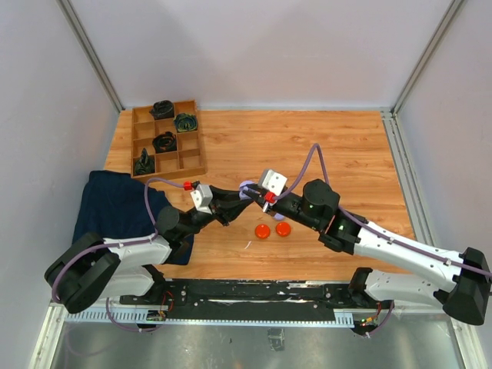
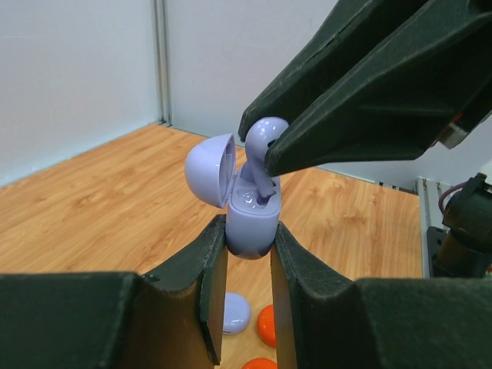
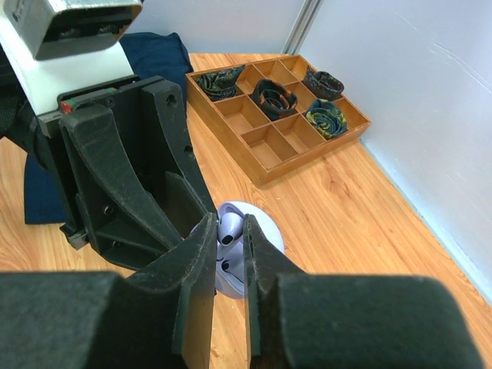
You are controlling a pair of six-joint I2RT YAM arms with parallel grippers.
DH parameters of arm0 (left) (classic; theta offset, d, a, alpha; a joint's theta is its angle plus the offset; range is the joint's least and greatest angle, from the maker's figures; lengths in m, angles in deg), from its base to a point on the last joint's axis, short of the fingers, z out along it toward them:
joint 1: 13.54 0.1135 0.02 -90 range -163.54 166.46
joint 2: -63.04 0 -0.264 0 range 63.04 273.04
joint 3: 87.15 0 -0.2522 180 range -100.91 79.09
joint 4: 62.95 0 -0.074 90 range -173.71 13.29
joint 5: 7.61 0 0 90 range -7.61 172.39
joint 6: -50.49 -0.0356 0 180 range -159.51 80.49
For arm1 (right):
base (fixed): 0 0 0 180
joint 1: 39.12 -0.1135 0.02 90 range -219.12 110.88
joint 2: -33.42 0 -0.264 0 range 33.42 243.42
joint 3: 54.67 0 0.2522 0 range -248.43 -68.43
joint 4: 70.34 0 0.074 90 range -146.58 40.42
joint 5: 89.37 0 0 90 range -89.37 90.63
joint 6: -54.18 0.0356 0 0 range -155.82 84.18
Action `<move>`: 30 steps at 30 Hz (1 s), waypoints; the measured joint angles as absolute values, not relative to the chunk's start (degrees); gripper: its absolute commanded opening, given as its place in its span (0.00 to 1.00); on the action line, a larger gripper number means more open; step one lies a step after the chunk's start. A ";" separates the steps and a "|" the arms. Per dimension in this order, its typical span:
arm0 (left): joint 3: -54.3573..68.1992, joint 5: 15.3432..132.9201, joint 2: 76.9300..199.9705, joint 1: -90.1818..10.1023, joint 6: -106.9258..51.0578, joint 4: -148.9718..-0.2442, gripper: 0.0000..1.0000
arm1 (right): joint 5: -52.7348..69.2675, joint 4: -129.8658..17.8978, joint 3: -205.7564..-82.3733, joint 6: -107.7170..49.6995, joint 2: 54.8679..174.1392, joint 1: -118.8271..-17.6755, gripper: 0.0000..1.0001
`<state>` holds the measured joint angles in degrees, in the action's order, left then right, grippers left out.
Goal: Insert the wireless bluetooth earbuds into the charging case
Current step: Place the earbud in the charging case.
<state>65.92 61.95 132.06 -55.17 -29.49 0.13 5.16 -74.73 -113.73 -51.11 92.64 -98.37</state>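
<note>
My left gripper [image 2: 249,229] is shut on a lavender charging case [image 2: 251,231], held above the table with its lid [image 2: 211,169] swung open. A lavender earbud [image 2: 261,140] is pinched by its head in my right gripper [image 2: 266,146], and its stem reaches down into the case's top. The right wrist view shows the same earbud [image 3: 229,234] between the right gripper's [image 3: 229,224] pads, above the case [image 3: 231,278]. From above, both grippers meet mid-table: left gripper [image 1: 243,193], right gripper [image 1: 258,198], case [image 1: 247,187].
Two orange-red discs [image 1: 263,231] [image 1: 283,228] lie on the wood just in front of the grippers, with a lavender disc [image 2: 234,314] beside them. A wooden divided tray [image 1: 169,142] holding black coiled bundles stands at the back left. A dark blue cloth [image 1: 115,204] lies at the left.
</note>
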 measured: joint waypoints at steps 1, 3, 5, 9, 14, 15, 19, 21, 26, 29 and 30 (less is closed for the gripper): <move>65.92 61.92 132.10 -55.17 -29.25 0.32 0.00 | 5.14 -74.73 -113.73 -51.24 92.86 -98.41 0.09; 65.92 61.95 132.23 -55.17 -28.88 0.85 0.00 | 5.07 -74.73 -113.73 -51.59 93.30 -98.63 0.09; 65.92 61.92 132.34 -55.17 -28.51 0.91 0.00 | 4.99 -74.78 -113.73 -52.23 93.47 -98.91 0.09; 65.92 61.97 132.45 -55.17 -27.72 1.20 0.00 | 4.85 -74.78 -113.73 -52.84 93.47 -99.15 0.10; 65.92 62.36 132.69 -55.17 -26.34 1.50 0.00 | 4.85 -74.69 -113.73 -53.71 93.28 -99.24 0.12; 65.92 62.45 132.76 -55.17 -25.97 1.59 0.00 | 4.85 -74.69 -113.69 -53.89 93.17 -99.29 0.12; 65.92 62.69 132.91 -55.17 -24.88 1.61 0.00 | 4.59 -74.71 -113.20 -54.06 92.62 -99.35 0.12; 65.92 62.73 132.95 -55.19 -24.57 1.61 0.00 | 4.46 -74.69 -113.10 -54.11 92.53 -99.35 0.12; 65.92 62.86 132.95 -55.17 -24.01 1.61 0.00 | 4.44 -74.71 -113.10 -54.11 92.53 -99.39 0.13; 65.92 62.89 132.95 -55.17 -23.94 1.61 0.00 | 4.44 -74.69 -113.10 -54.11 92.58 -99.39 0.15; 65.92 62.89 132.95 -55.17 -23.92 1.61 0.00 | 4.46 -74.69 -113.10 -54.08 92.58 -99.39 0.16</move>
<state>65.92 62.89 132.95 -55.17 -23.92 1.61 4.46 -74.69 -113.10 -54.08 92.58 -99.39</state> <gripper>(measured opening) 0.293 0.165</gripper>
